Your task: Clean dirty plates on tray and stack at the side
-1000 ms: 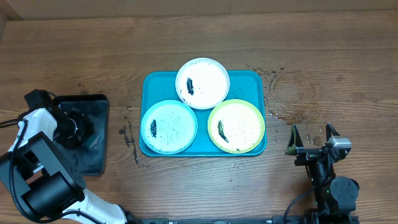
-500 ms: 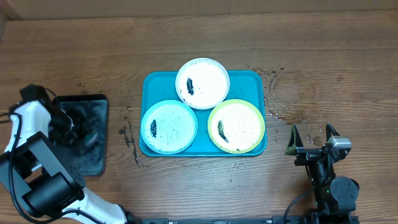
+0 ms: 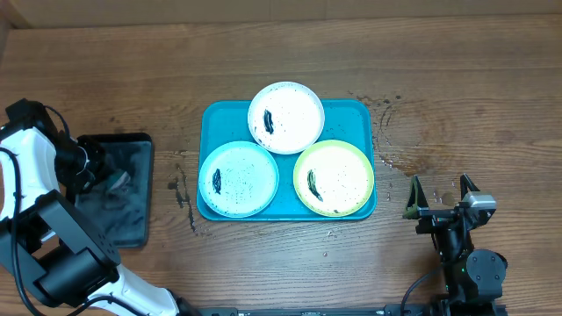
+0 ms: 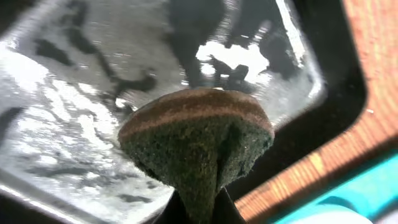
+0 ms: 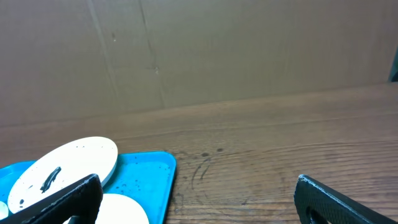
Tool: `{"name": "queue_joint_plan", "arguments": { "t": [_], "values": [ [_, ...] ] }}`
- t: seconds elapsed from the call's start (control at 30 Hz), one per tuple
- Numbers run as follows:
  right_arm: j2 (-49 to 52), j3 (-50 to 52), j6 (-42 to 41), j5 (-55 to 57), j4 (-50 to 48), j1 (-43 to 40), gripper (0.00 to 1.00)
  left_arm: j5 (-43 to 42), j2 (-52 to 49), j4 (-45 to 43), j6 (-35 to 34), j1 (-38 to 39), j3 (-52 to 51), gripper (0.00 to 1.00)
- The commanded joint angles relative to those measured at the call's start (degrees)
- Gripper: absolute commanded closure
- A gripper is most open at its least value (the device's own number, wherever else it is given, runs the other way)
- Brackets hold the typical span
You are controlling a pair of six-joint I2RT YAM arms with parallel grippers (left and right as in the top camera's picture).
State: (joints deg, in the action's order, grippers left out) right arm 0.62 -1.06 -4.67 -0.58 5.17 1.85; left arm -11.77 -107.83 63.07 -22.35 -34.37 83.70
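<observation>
My left claw [image 4: 196, 210] is clamped on a sponge [image 4: 196, 134] over the wet black tray [image 3: 132, 230], well left of the turquoise tray [image 3: 211, 114]. The white plate [image 3: 285, 117], light blue plate [image 3: 238, 178] and yellow-green plate [image 3: 334, 178], all smeared, lie in that turquoise tray. My right claw [image 3: 440, 189] gapes wide over the worktop [image 3: 439, 88], right of it.

I get soft, even light over the desk [image 3: 457, 79]; white glare off the wet black tray [image 4: 68, 106], turquoise tray [image 4: 373, 186] corner blurred.
</observation>
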Motion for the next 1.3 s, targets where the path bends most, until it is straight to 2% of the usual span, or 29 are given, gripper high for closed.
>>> {"name": "queue_joint_plan", "arguments": {
  "t": [0.0,0.1,0.17,0.37,0.47,0.67,0.97,1.03,1.1,1.27],
  "values": [
    [-0.46,0.59,0.22,0.52,-0.37,-0.37,0.00,-10.86,0.17,0.13,0.07,-1.90,1.36,0.96],
    [-0.46,0.59,0.22,0.52,-0.35,-0.37,0.00,-19.91,0.17,0.42,0.02,-4.55,1.33,0.96],
    [-0.46,0.59,0.22,0.52,-0.37,-0.37,0.00,-30.21,0.17,0.66,0.02,-7.63,1.33,0.96],
    [-0.46,0.59,0.22,0.52,-0.35,-0.37,0.00,-44.57,0.17,1.42,-1.70,-12.41,1.33,0.96],
    [-0.46,0.59,0.22,0.52,-0.35,-0.37,0.00,-45.51,0.17,1.49,-5.70,-14.40,1.33,0.96],
    [-0.46,0.59,0.22,0.52,-0.35,-0.37,0.00,-48.24,0.17,4.55,-9.07,-15.89,1.33,0.96],
    [-0.46,0.59,0.22,0.52,-0.35,-0.37,0.00,-60.67,0.17,4.57,-8.98,-15.87,1.33,0.96],
    [-0.46,0.59,0.22,0.52,-0.37,-0.37,0.00,-61.20,0.17,4.07,-8.96,-15.87,1.33,0.96],
    [-0.46,0.59,0.22,0.52,-0.35,-0.37,0.00,-58.05,0.17,3.15,-8.98,-15.87,1.33,0.96],
    [-0.46,0.59,0.22,0.52,-0.37,-0.37,0.00,-36.24,0.15,2.67,-8.98,-14.88,0.72,0.96]
  ]
}}
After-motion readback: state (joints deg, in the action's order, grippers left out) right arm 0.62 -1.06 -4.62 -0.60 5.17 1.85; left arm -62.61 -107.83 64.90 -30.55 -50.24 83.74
